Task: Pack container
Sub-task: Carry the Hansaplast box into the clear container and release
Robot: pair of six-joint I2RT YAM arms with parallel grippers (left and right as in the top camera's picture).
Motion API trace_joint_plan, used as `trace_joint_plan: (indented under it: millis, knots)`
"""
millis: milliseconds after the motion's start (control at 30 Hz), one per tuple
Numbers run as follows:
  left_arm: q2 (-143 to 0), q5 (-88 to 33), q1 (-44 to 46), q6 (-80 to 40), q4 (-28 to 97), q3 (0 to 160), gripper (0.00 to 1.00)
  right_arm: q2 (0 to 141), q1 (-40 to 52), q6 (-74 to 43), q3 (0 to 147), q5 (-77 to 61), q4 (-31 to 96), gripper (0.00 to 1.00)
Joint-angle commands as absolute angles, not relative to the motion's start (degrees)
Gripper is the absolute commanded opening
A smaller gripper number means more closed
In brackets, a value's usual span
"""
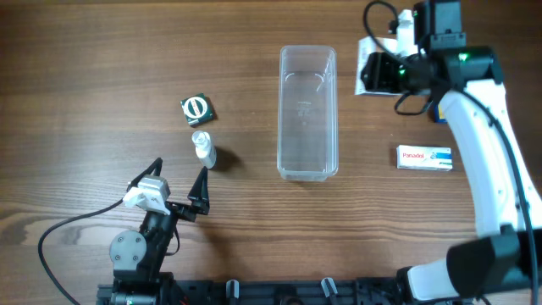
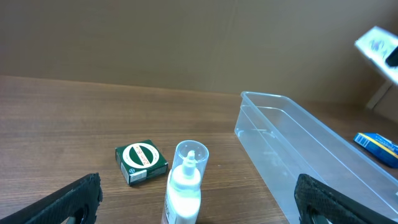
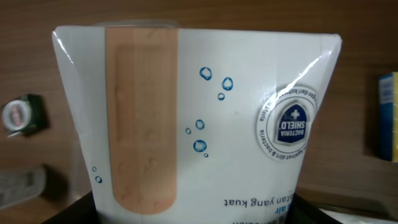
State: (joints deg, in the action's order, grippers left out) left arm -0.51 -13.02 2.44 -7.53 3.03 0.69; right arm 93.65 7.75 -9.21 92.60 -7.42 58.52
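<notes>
The clear plastic container (image 1: 307, 112) stands upright in the middle of the table, long and narrow; it also shows in the left wrist view (image 2: 311, 155). My right gripper (image 1: 379, 74) is shut on a white plaster box (image 3: 193, 118) printed with a bandage picture, just right of the container's far end. My left gripper (image 1: 174, 182) is open near the front left, with a white squeeze bottle (image 1: 203, 149) standing just ahead between its fingers (image 2: 184, 186). A green box (image 1: 197, 108) lies beyond the bottle.
A white Panadol box (image 1: 425, 158) lies right of the container. A blue box (image 1: 440, 112) sits partly under the right arm; it also shows in the right wrist view (image 3: 388, 118). A black cable runs along the front left.
</notes>
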Motion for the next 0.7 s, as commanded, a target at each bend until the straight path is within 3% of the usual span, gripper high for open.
trace_joint_plan:
  millis: [0,233,667]
  knots:
    - [-0.16,-13.5,1.96,-6.42,3.16,0.32,1.0,93.12,14.06,-13.72,93.47,-5.85,59.18,0.69]
    - [-0.16,-13.5,1.96,-6.42,3.16,0.32,1.0,97.6,23.88,-20.16,93.41,6.04,55.99,0.71]
    - [-0.16,-13.5,1.96,-6.42,3.16,0.32,1.0,114.87,24.77,-21.19,93.41,4.03,50.09,0.74]
